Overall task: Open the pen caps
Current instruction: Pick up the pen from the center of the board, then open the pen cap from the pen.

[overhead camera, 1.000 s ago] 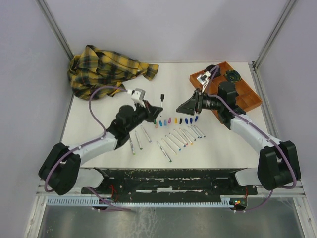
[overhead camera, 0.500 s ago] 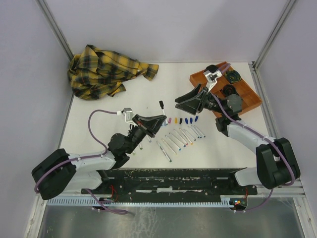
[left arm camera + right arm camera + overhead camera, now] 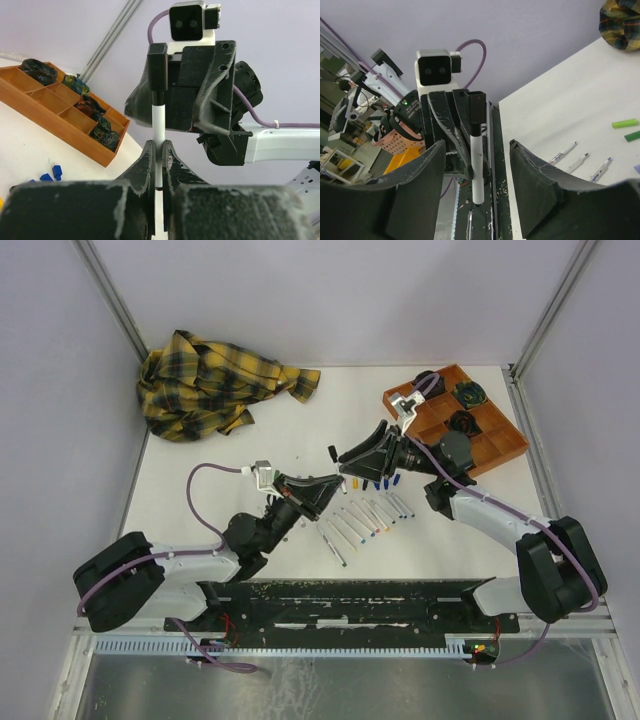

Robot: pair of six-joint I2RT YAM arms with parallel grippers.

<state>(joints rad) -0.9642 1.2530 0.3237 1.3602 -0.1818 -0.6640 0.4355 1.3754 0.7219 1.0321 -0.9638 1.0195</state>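
Since the earlier frames the right gripper [image 3: 476, 150] has edged in toward the table's middle, while the left gripper [image 3: 159, 152] has drawn back toward the near edge, carrying its pen [image 3: 158, 117] with it. Left gripper: clenched low on the white barrel of that pen, so that the black cap [image 3: 157, 75] stands clear above the fingers. Right gripper: fingers spread, grasping nothing. Governing relation: the capped end lies directly ahead of the right gripper, centred between its two fingers in the right wrist view and just beside their tips in the top view. Whether it is already between them cannot be told. The pen's long axis stands upright in both wrist views, crosswise to the line along which the right fingers close. The next move therefore appears to call for a closure on the cap, then a pull along that axis, away from the left gripper. The right arm is nearer the cap; the left serves as holder. Counts: one capped pen, held in the air; about eight bare pens [image 3: 362, 520] fanned on the table [image 3: 250, 450]; about five loose caps [image 3: 380, 483] in a row beyond them, plus two green caps [image 3: 625, 123] in the right wrist view, others possibly hidden; one wooden tray [image 3: 508, 425]; one plaid cloth [image 3: 215, 385].
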